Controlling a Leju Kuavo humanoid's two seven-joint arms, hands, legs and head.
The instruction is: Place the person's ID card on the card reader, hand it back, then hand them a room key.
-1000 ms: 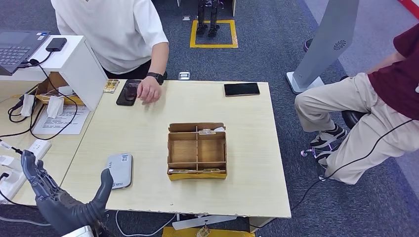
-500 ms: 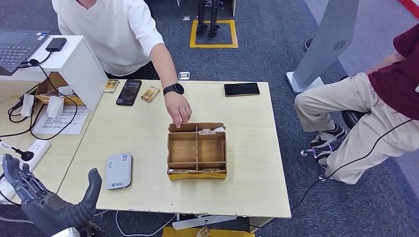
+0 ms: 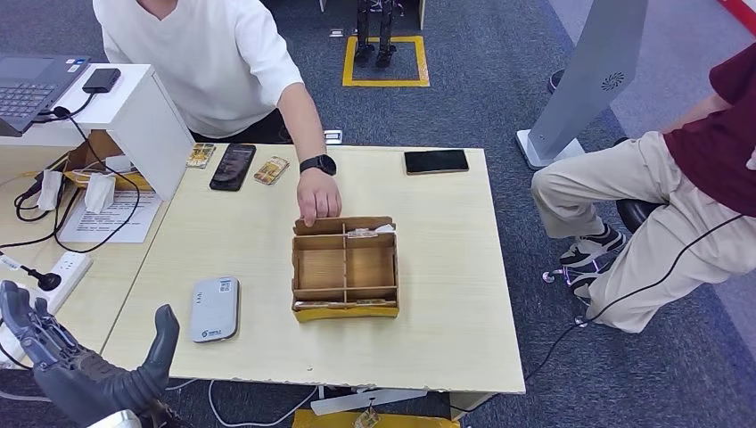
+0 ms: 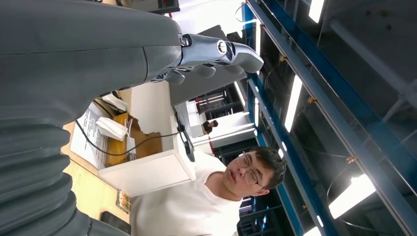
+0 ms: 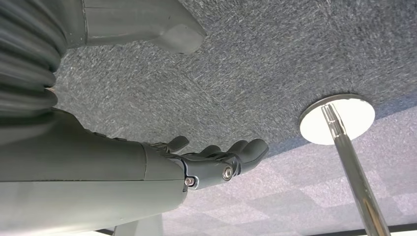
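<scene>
Change since half a second ago: cardboard tray (image 3: pixel 345 267) has slid toward 9 o'clock and a bit nearer the person. Person's hand (image 3: pixel 318 195) is on the tray's far rim at 12 o'clock, so they pushed or pulled it; a second ago that hand was over at the dark phone (image 3: pixel 233 166).

Left robot hand (image 3: pixel 85 357) has dropped back toward 7 o'clock, off the surface (image 3: pixel 446 330) edge, fingers spread, palm up, holding nothing. Left wrist view confirms spread fingers (image 4: pixel 231 49), nothing in them. Right robot hand (image 5: pixel 216 160) hangs over the carpet, fingers loosely apart, empty.

Card reader (image 3: pixel 215 308) sits at 8 o'clock on the surface, top bare, no card on it. Small yellowish card (image 3: pixel 271 169) lies at 11 o'clock beside the dark phone; can't tell if that's the ID card. Cards in the tray's rear slot (image 3: pixel 370 232) and front slot (image 3: pixel 343 306) are probably the room keys.

Read: task barely started. No handover yet, robot waiting for the ID. Tray is now closer to the left arm's side, so key pick targets need re-localising.
</scene>
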